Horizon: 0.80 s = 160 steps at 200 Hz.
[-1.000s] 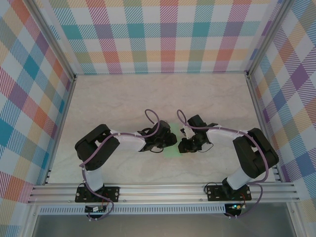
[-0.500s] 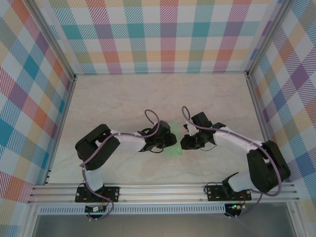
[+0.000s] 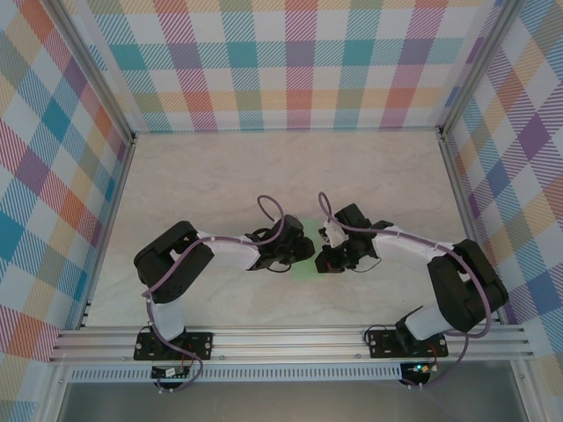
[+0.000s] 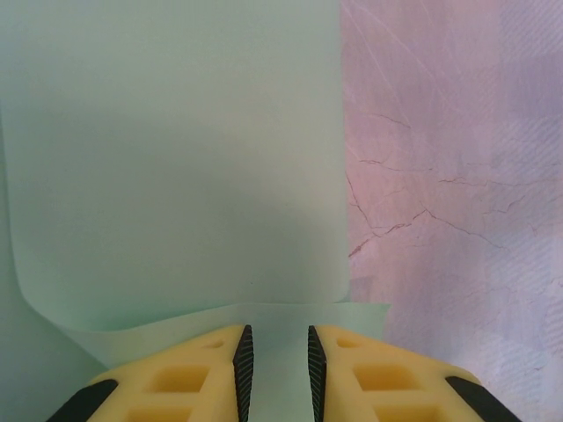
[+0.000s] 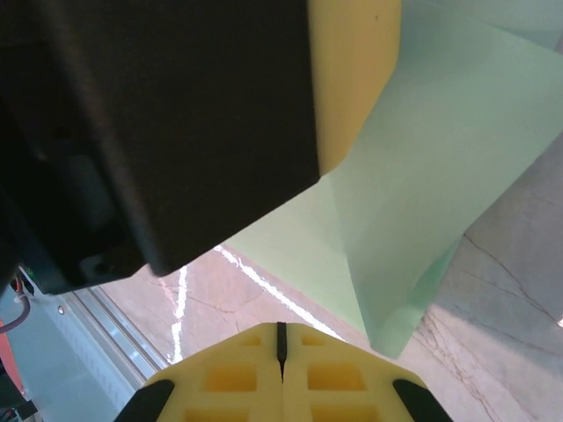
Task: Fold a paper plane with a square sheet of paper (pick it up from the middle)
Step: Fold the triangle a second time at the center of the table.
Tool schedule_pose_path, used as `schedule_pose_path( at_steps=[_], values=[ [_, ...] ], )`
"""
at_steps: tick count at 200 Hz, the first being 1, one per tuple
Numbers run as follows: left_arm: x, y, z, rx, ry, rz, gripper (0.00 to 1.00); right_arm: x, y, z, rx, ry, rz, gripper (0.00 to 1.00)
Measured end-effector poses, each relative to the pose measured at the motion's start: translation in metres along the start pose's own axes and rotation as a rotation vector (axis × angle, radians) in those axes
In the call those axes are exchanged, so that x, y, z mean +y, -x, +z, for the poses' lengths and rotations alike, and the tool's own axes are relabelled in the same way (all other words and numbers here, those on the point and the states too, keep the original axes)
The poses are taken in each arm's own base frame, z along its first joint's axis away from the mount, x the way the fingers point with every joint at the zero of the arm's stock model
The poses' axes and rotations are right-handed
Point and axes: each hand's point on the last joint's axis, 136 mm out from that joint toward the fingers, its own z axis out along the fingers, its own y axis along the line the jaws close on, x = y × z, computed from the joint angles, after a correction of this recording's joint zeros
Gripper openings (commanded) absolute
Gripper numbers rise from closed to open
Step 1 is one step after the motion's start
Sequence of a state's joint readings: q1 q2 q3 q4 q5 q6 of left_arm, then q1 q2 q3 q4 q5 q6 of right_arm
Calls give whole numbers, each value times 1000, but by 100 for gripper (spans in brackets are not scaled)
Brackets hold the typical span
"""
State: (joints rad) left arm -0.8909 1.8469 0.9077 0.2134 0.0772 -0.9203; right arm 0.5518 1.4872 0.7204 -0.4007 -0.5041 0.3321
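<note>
Pale mint-green folded paper plane lay on the white marbled table, mid-width and toward the near edge. It sat between the left gripper, jaws narrowly parted over a lifted flap without clearly pinching it, and the right gripper, jaws pressed together on nothing. I judged two risks: the wrists, almost touching, could knock each other, and the closed right tip could shove the unpinned plane sideways and skew its crease.

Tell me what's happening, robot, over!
Left gripper slightly open on paper. Right gripper shut, empty. Paper partly folded. Nothing in the way.
</note>
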Motion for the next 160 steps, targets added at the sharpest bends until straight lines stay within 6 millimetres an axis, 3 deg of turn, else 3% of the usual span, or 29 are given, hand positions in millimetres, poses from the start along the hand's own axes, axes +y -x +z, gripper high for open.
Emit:
schedule_pose_path(
  at_steps=[57,160],
  values=[
    [0,0,0,0,1,0,26,-19,-4,18,67,-48,52,4],
    [7,-2,-6,-13,11,-1,26,-24,3,16,53,-91,45,5]
  ],
)
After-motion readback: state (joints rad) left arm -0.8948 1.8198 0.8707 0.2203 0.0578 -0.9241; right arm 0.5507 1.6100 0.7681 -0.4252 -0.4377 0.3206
